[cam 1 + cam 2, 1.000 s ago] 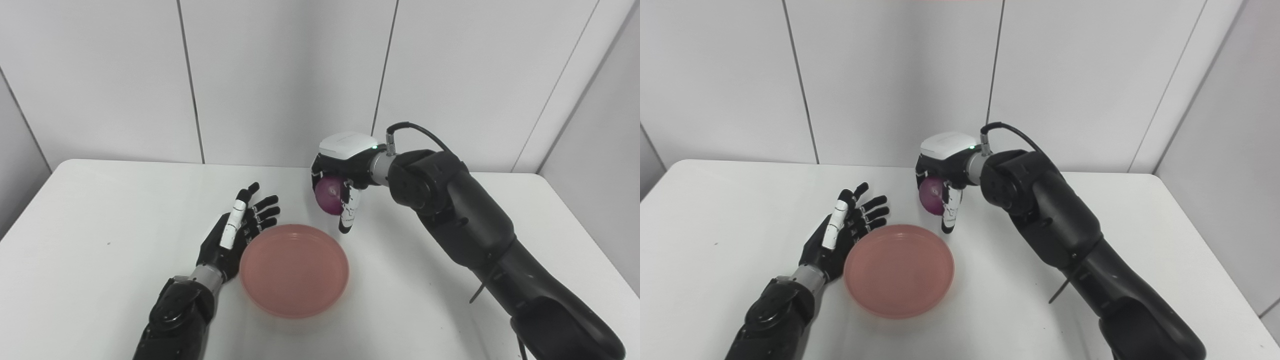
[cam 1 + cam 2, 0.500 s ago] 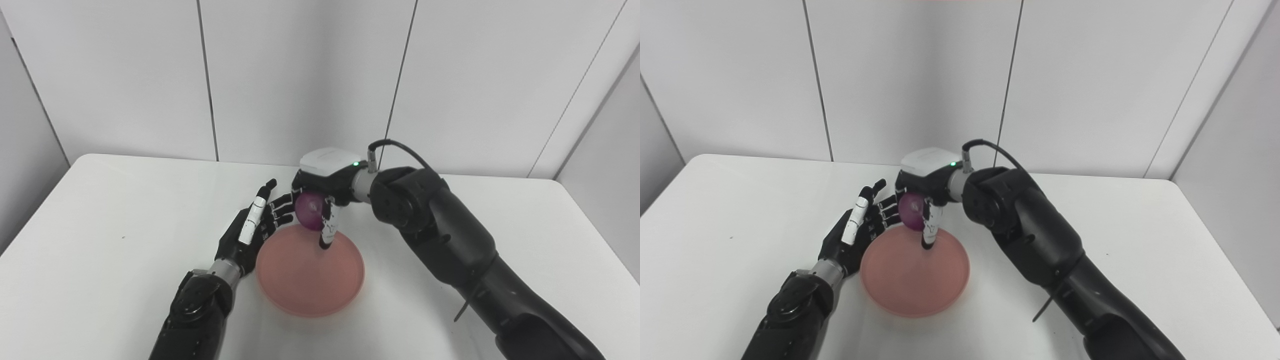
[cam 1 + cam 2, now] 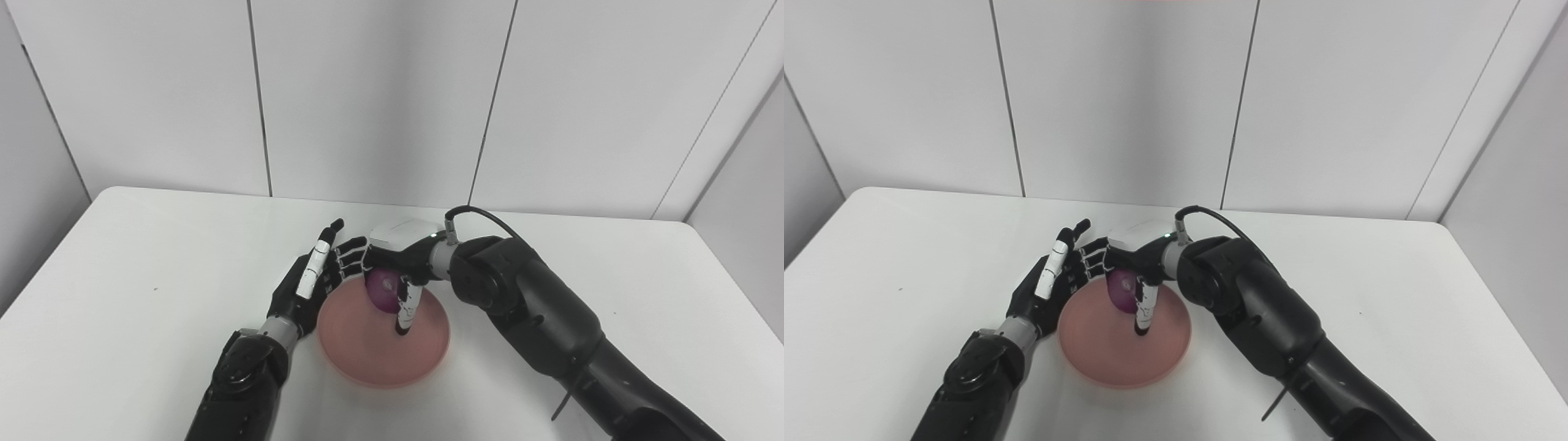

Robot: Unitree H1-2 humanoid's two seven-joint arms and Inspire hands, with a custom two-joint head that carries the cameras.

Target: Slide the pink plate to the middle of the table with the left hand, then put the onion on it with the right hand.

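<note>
Left eye view: right hand (image 3: 398, 269) grips onion (image 3: 383, 293) over pink plate (image 3: 367, 361); left hand (image 3: 309, 285) splayed.

table (image 3: 122, 294): white, rounded corners | walls (image 3: 380, 92): pale grey panels, dark vertical seams | light: even

White table (image 3: 122, 306) against pale panelled wall (image 3: 380, 92) with dark seams.

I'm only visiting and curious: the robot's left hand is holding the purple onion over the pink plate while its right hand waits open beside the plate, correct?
Not quite: the hands are swapped. The right hand is shut on the onion over the pink plate, while the left hand waits open beside the plate. The left eye view shows it.
</note>
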